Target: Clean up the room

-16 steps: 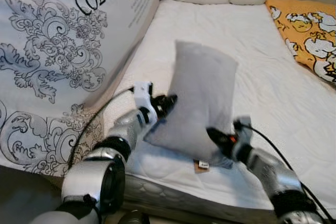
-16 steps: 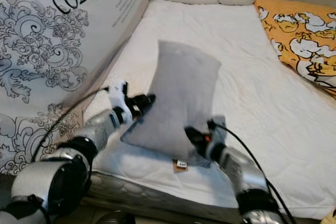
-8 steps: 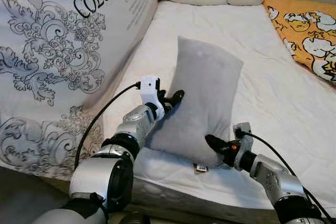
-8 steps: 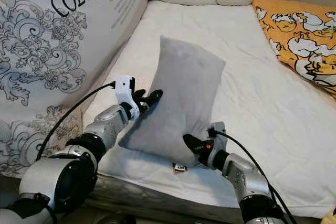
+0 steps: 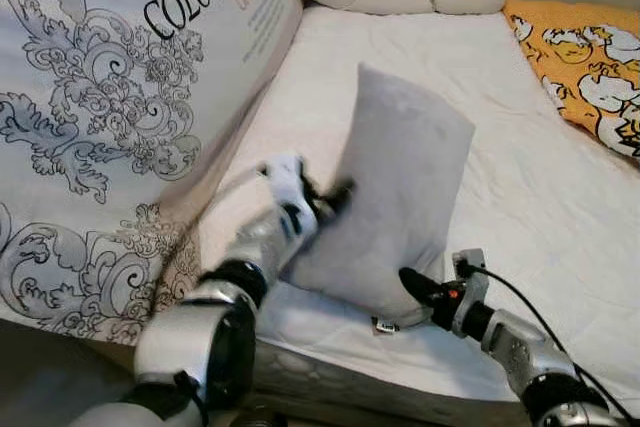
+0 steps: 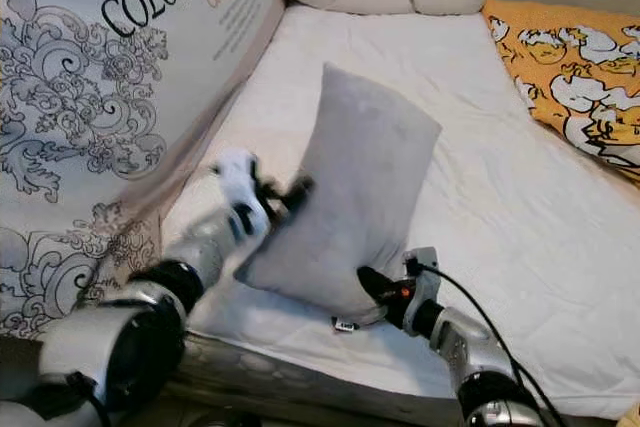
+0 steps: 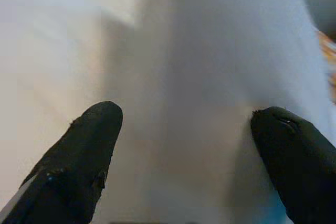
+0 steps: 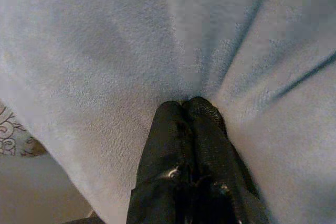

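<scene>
Left eye view: grey pillow [image 5: 400, 202] stands tilted on the mattress [image 5: 520, 167] near its front edge; right gripper [image 8: 190, 109] pinched tight on its lower corner; left gripper [image 7: 184, 124] spread wide against its side; placing unfinished, pillow not yet laid down.

Your head cameras look forward and down over the white quilted mattress [image 5: 520, 147], sharing one scene. Both wrist cameras sit tight against the pale grey fabric pillow [image 6: 365, 177].
</scene>
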You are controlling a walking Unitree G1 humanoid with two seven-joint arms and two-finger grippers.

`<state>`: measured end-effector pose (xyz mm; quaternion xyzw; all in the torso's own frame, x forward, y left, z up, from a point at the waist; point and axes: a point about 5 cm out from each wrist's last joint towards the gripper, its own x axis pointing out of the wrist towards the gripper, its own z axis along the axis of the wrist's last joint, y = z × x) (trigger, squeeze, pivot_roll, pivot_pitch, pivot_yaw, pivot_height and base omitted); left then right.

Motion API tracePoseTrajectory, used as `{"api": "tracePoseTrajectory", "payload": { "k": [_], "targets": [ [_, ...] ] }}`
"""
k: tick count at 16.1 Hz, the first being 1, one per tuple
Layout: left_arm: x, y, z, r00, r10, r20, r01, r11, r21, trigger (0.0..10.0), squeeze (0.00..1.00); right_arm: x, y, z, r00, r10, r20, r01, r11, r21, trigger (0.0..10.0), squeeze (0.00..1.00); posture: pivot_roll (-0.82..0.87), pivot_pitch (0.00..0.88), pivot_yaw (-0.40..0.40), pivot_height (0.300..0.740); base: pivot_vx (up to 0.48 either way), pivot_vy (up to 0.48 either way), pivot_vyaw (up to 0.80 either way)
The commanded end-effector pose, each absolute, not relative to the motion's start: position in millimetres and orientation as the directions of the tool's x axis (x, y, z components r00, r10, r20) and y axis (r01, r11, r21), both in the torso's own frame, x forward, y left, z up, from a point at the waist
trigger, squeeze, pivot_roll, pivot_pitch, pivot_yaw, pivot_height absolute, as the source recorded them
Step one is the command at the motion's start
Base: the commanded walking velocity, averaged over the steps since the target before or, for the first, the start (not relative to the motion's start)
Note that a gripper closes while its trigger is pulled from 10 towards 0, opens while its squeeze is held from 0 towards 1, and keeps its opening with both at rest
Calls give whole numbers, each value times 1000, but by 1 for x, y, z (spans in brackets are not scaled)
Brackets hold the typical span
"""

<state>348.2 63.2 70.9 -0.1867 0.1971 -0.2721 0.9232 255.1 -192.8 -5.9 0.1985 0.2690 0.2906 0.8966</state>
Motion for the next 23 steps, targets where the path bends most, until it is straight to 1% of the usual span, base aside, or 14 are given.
{"api": "tracePoseTrajectory", "payload": {
  "k": [1, 3, 5, 6, 8, 9, 10, 13, 17, 23],
  "targets": [
    [338, 53, 63, 679, -680, -277, 509, 708, -489, 10000, 1000, 242, -196, -20, 647, 620, -445, -371, 765, 526, 10000, 0, -157, 0, 65, 740, 0, 0, 0],
    [329, 41, 63, 574, -789, -220, 589, 584, -558, 10000, 1000, 243, -197, -20, 648, 623, -439, -378, 763, 525, 10000, 0, -156, 0, 64, 740, 0, 0, 0],
    [324, 36, 63, 503, -840, -204, 647, 522, -556, 10000, 1000, 244, -198, -20, 648, 623, -437, -383, 763, 521, 10000, 0, -154, 0, 63, 740, 0, 0, 0],
    [322, 35, 60, 477, -848, -232, 674, 522, -524, 10000, 898, 244, -198, -20, 647, 625, -437, -386, 762, 519, 10000, 0, -153, 0, 62, 740, 0, 0, 0],
    [320, 35, 56, 472, -832, -291, 690, 554, -465, 10000, 863, 245, -199, -20, 647, 626, -435, -390, 762, 517, 10000, 0, -153, 0, 62, 740, 0, 0, 0],
    [319, 36, 54, 463, -829, -315, 691, 560, -457, 3020, 149, 245, -199, -20, 648, 626, -434, -392, 762, 516, 10000, 0, -153, 0, 62, 740, 0, 0, 0],
    [318, 37, 50, 463, -813, -354, 678, 582, -449, 0, 0, 245, -199, -20, 648, 627, -432, -395, 762, 514, 10000, 0, -152, 0, 62, 740, 0, 0, 0],
    [319, 41, 46, 484, -772, -411, 652, 632, -419, 0, 0, 246, -200, -20, 649, 627, -431, -402, 763, 506, 10000, 0, -150, 0, 60, 740, 0, 0, 0],
    [321, 42, 47, 508, -765, -397, 615, 644, -455, 0, 0, 245, -200, -20, 648, 631, -428, -407, 761, 505, 10000, 0, -148, 0, 58, 740, 0, 0, 0],
    [317, 39, 45, 489, -778, -395, 631, 628, -456, 0, 0, 245, -200, -19, 647, 635, -422, -418, 759, 500, 10000, 0, -145, 0, 55, 740, 0, 0, 0]
  ]
}}
